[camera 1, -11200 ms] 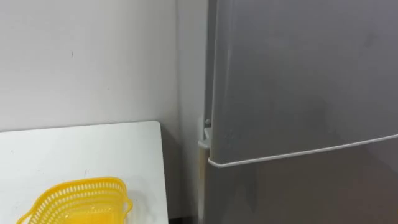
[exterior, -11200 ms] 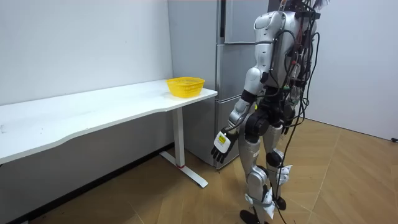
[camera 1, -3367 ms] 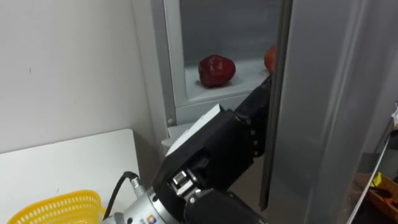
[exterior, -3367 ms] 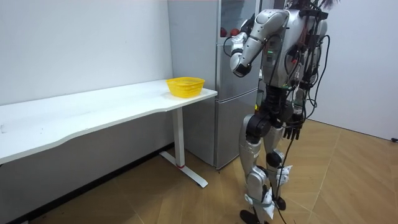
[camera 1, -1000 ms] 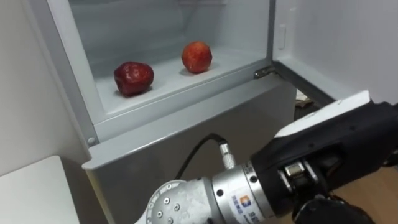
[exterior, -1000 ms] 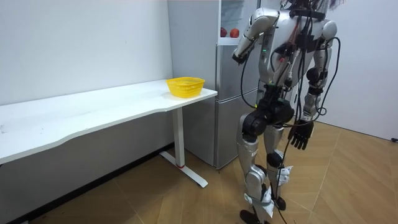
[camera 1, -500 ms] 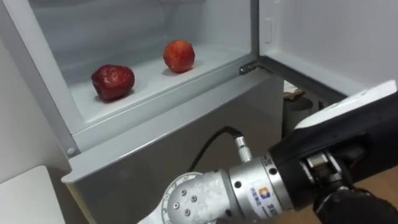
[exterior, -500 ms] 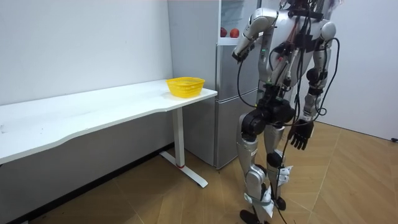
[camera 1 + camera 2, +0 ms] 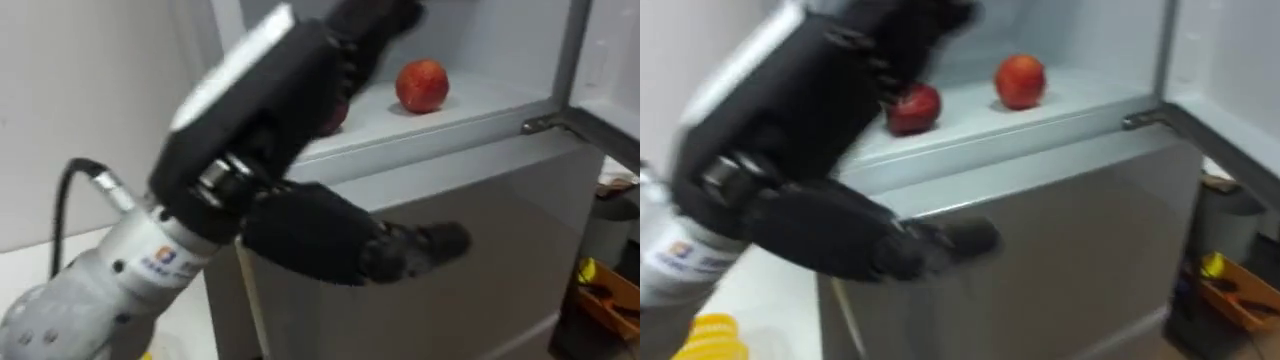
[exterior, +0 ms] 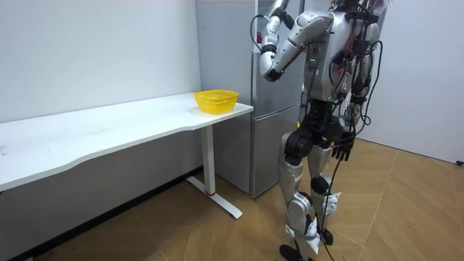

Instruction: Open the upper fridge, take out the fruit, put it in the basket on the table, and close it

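L hand [image 9: 300,225] is up in front of the open upper fridge [image 9: 450,150]. Its fingers are straight toward the shelf, thumb spread out sideways, and it's empty. Both fruits sit on the shelf behind the front lip. The dark red fruit [image 9: 914,108] is right beside my fingers, partly covered in the left eye view. The lighter red fruit [image 9: 422,85] sits further right w/ free shelf around it. Fridge door [image 9: 610,60] stands open at right. R hand [image 10: 341,148] hangs by the hip, open.
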